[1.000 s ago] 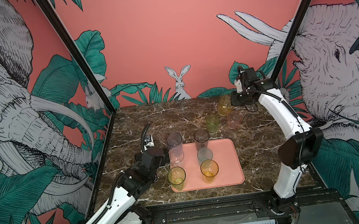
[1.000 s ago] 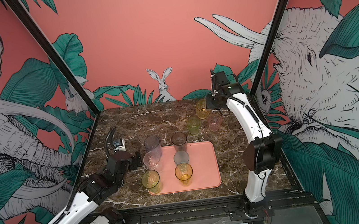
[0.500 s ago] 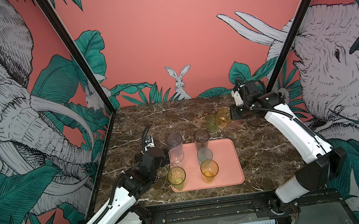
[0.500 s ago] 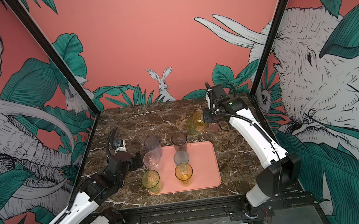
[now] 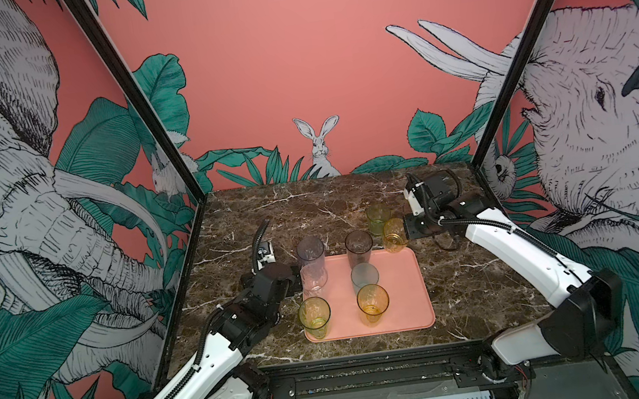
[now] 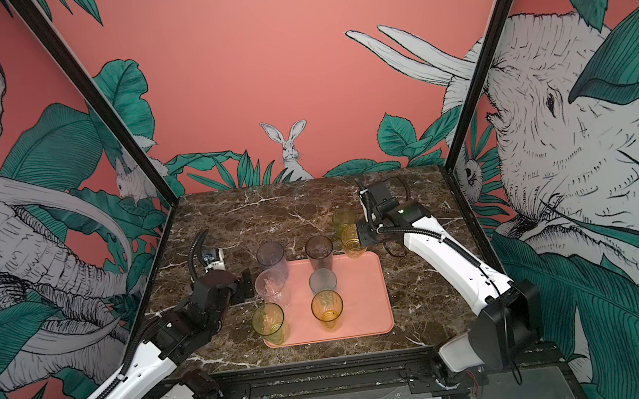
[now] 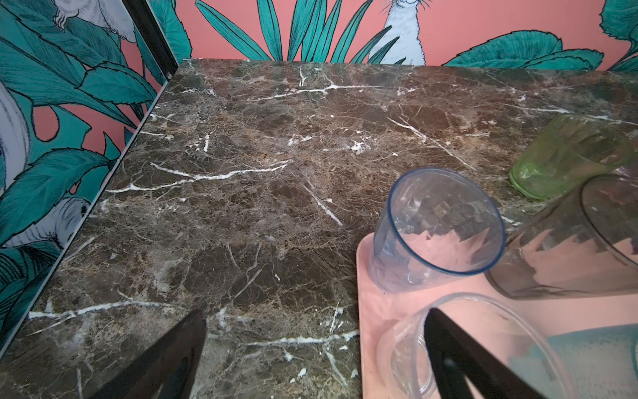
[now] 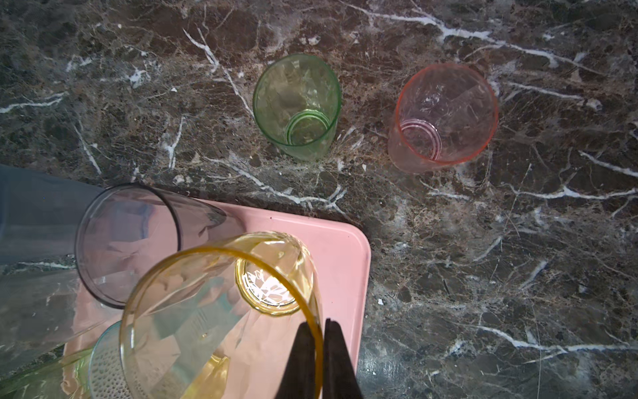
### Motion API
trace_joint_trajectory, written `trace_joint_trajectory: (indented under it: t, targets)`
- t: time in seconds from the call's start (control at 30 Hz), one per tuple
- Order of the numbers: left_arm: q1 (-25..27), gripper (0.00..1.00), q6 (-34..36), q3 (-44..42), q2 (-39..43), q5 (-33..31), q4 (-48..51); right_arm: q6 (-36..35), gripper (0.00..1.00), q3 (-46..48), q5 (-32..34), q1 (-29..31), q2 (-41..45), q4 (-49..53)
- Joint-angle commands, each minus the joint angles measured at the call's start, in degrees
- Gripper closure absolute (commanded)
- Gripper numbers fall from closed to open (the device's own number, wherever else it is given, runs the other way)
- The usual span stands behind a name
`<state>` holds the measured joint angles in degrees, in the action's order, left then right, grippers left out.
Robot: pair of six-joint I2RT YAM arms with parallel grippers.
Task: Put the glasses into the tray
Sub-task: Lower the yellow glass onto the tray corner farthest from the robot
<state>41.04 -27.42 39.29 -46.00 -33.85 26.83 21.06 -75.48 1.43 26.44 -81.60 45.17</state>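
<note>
The salmon-pink tray (image 5: 402,291) (image 6: 364,296) lies at the table's front centre. In it stand a grey-violet glass (image 5: 310,252), a clear glass (image 5: 314,279), a yellow-green one (image 5: 315,317), a smoky brown one (image 5: 359,247), a frosted blue-grey one (image 5: 365,276) and an amber one (image 5: 373,304). My right gripper (image 5: 404,233) (image 8: 316,323) is shut on the rim of another amber glass (image 5: 393,234) (image 8: 207,293), held above the tray's far right corner (image 8: 341,241). My left gripper (image 5: 297,283) (image 7: 316,331) is open beside the clear glass (image 7: 407,345), gripping nothing.
A green glass (image 5: 378,218) (image 8: 297,107) and a pink glass (image 8: 445,114) stand on the marble behind the tray's far right corner. Printed walls close in the back and both sides. Bare marble lies to the left and right of the tray.
My right arm has carried the amber glass from the back right of the table forward and left to the tray's far right corner. The left arm has not moved.
</note>
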Motion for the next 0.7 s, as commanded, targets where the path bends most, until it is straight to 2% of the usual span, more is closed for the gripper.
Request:
trace_joint_trajectory:
  t: [0.0,0.67]
  targets:
    - [-0.34,0.01,-0.53,-0.62,-0.01,-0.16,-0.73,0.76,1.00,2.54,1.70,0.63,1.62,-5.16]
    - [-0.34,0.01,-0.98,-1.58,0.24,0.18,-0.99,1.62,1.00,10.10,2.00,0.59,-5.39,-12.89]
